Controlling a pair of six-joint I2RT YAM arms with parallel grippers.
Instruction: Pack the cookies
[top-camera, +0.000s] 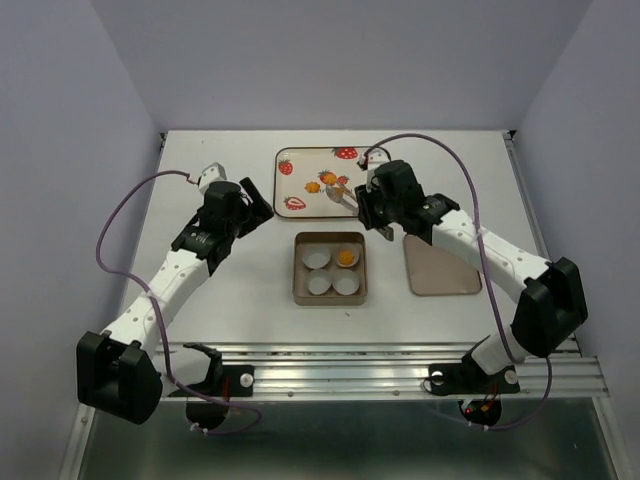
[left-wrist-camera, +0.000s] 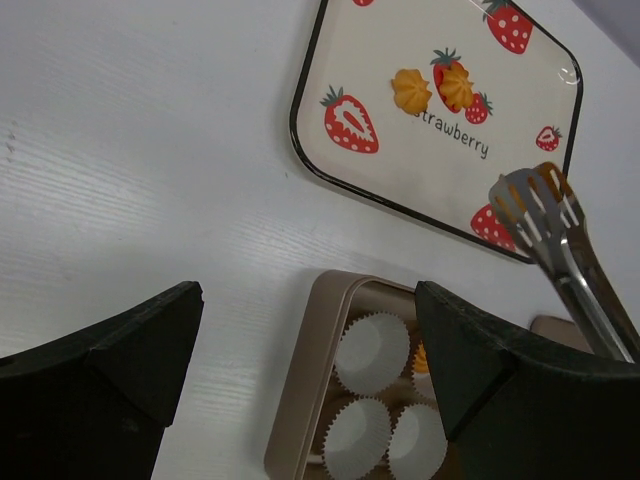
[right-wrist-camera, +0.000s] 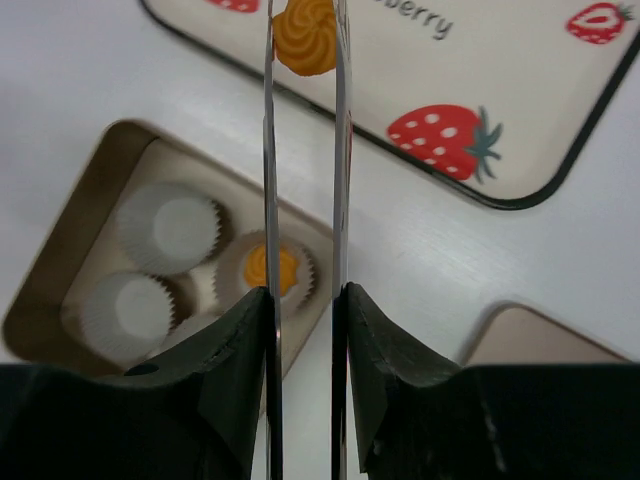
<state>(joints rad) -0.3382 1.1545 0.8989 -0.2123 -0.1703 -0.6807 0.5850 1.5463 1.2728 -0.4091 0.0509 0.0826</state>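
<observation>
While the left end effector (left-wrist-camera: 305, 300) hangs apart, empty, the right end effector (right-wrist-camera: 305, 300) clamps slim metal tongs (right-wrist-camera: 269, 200). Past the square metal tin (right-wrist-camera: 70, 270), they pinch a small round orange-yellow cookie (right-wrist-camera: 305, 38) over the strawberry-printed tray (right-wrist-camera: 520, 90), which next needs carrying to an empty paper cup (right-wrist-camera: 170, 225).

White arms (top-camera: 165, 282) carry black joints (top-camera: 118, 372), black claws (left-wrist-camera: 305, 300) and looping purple cables (top-camera: 100, 243).
</observation>
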